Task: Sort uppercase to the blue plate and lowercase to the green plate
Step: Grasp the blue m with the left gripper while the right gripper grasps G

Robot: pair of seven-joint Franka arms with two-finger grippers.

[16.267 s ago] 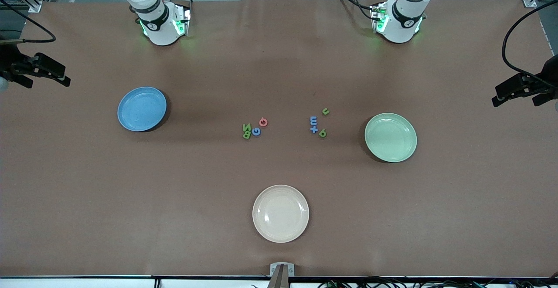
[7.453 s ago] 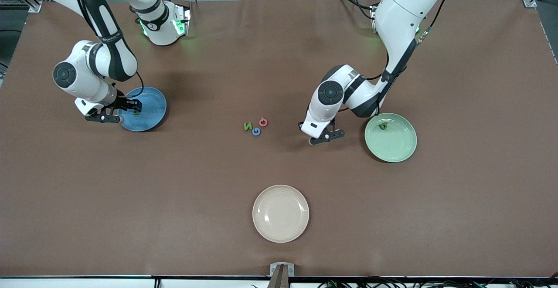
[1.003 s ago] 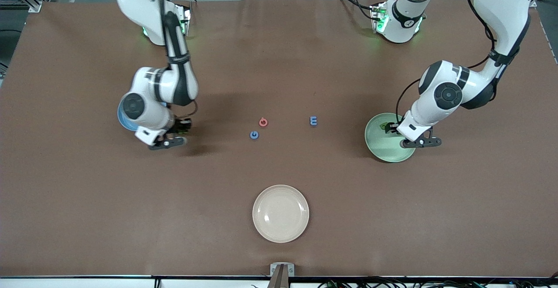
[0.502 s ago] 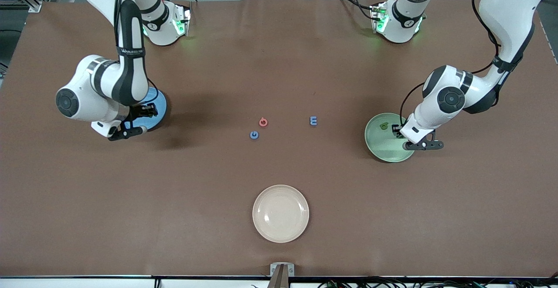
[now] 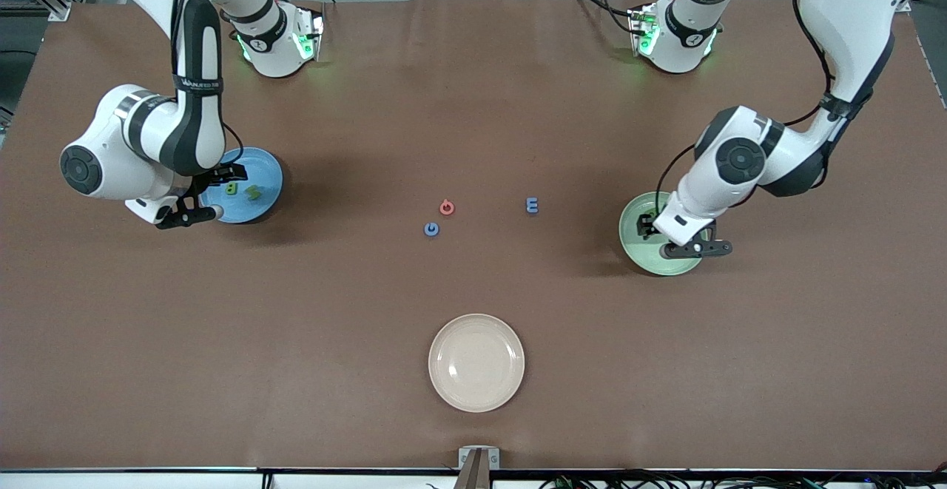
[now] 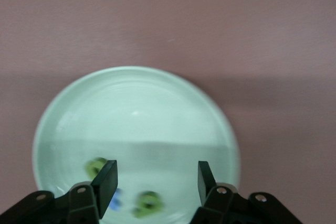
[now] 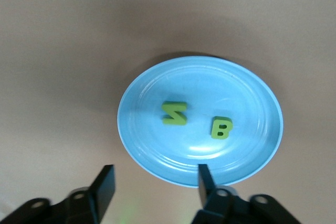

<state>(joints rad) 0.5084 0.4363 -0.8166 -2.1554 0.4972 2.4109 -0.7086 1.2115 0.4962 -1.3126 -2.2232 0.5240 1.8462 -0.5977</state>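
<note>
You have a brown surface [image 5: 473,282] in front of you, with both arm bases along the edge farthest from the front camera. The blue plate [image 5: 268,186] sits toward the right arm's end, and it carries the green N [image 5: 254,193] and the green B [image 5: 232,189] lying side by side, apart from each other. The right gripper [image 5: 194,206] hangs over that plate's rim at the right arm's end, jaws spread and holding nothing — the right wrist view shows the gap plainly.

The green plate [image 5: 635,246] sits toward the left arm's end. In the left wrist view you can make out two green letters [image 6: 96,167] and a small blue letter [image 6: 116,201] in it, all blurred, so which letter is which cannot be told. The left gripper [image 5: 684,241] is over this plate, jaws spread and empty.

Between the two plates, out on the bare surface, lie the pink-red G [image 5: 447,207], the blue G [image 5: 431,229] just beside it and nearer the front camera, and the blue m [image 5: 532,205] — well apart from both, toward the green plate. A cream plate [image 5: 476,362] rests nearest the front camera.
</note>
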